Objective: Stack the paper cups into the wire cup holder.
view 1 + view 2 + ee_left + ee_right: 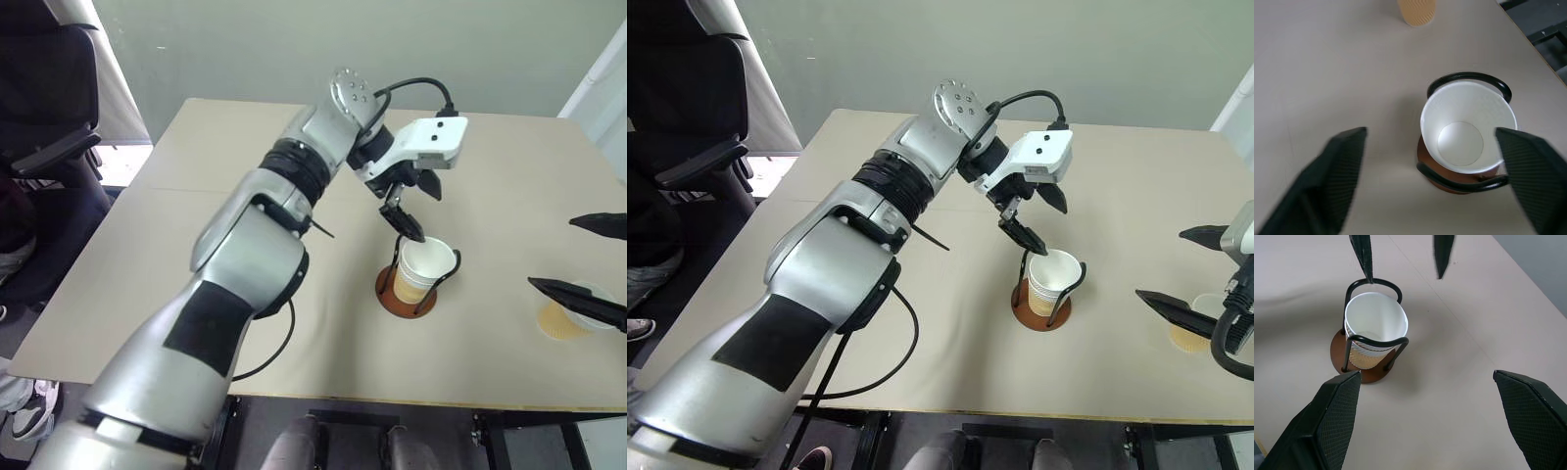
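The wire cup holder, a reddish-brown disc with two black wire loops, stands near the middle of the table. Nested paper cups sit upright inside it, white insides showing. My left gripper hovers just above the top cup's rim, open, with nothing between its fingers. Another tan paper cup rests on the table at the right, partly behind one finger of my right gripper. That gripper is open and empty, a little to the right of the holder.
The beige table has a near edge just in front of the holder. A dark chair stands off its left side. A black cable loops over the left wrist.
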Robot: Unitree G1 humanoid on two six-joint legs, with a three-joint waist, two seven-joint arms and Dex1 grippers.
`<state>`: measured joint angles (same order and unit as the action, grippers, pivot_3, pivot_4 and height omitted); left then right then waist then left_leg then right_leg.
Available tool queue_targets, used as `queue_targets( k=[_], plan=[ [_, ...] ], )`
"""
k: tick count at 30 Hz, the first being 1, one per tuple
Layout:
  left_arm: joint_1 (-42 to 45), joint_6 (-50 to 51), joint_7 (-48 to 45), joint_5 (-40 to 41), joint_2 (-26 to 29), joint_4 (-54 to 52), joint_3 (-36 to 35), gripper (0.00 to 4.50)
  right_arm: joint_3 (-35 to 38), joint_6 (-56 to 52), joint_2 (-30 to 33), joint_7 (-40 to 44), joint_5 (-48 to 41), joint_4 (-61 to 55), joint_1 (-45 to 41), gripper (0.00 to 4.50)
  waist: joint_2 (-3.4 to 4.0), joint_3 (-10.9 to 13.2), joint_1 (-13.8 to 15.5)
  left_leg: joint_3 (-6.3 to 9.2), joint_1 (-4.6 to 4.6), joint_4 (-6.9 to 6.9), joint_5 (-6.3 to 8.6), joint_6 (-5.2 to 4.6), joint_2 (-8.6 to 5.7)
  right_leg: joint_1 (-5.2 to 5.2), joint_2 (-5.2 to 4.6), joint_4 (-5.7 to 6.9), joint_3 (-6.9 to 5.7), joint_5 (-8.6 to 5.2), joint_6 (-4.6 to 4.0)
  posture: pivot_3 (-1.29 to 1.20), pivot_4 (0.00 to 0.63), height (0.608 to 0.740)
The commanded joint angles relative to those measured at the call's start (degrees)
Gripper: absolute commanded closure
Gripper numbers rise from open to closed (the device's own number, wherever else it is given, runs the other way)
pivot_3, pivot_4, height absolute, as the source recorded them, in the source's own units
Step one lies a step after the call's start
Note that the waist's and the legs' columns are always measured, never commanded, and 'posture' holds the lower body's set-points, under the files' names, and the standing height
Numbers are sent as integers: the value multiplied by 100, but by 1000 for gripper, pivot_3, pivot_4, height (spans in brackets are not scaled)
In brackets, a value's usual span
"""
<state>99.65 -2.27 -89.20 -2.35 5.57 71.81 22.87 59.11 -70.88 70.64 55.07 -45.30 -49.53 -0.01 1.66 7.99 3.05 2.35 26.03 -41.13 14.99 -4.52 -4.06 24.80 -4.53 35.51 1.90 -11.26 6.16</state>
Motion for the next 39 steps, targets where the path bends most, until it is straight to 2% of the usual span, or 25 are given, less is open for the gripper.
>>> queue_targets(
  k=[1,10,17,22,27,32,39],
  plan=[
    [283,8,268,141,101,-86,-540,20,-101,295,7,-98,379,138,186,62,0,0,0,1,0,0,0,0,0,0,0,0,0,0,0,0,150,740],
    [160,656,177,724,786,-339,-1714,20,-681,876,-80,-176,568,663,101,62,1,-1,-18,-2,-3,1,-1,-1,0,5,2,6,2,0,0,0,150,740],
    [-71,1366,-102,1200,1236,-797,-2291,20,-837,1581,111,417,1603,965,1138,62,2,-1,2,2,0,-2,-2,-3,-3,2,-1,-1,-1,0,0,0,150,740],
    [-602,1819,-290,1480,1609,-1672,-2377,20,-753,2216,150,1027,2406,1482,1914,62,9,-5,-9,4,-7,-2,-2,-3,-4,-4,-1,-1,-2,0,-1,0,150,740],
    [-1251,2553,-315,1925,1902,-2827,-2278,20,-849,2669,134,1353,2862,1924,2201,62,13,-8,-27,0,-18,-7,-6,-6,-2,-10,5,13,2,1,-4,0,150,740],
    [-1764,2973,-219,2138,2133,-3671,-2247,20,-1250,2996,119,1386,3083,2313,2121,62,12,-8,-31,3,-34,-23,-6,-7,-3,-27,6,27,3,1,-4,0,150,740],
    [-2461,3206,18,2159,2469,-4602,-2067,20,-1996,3408,228,1386,3278,2778,1828,62,13,-8,-72,1,-118,-20,-7,-8,-3,-106,6,31,7,-2,-9,0,150,740]
  ],
)
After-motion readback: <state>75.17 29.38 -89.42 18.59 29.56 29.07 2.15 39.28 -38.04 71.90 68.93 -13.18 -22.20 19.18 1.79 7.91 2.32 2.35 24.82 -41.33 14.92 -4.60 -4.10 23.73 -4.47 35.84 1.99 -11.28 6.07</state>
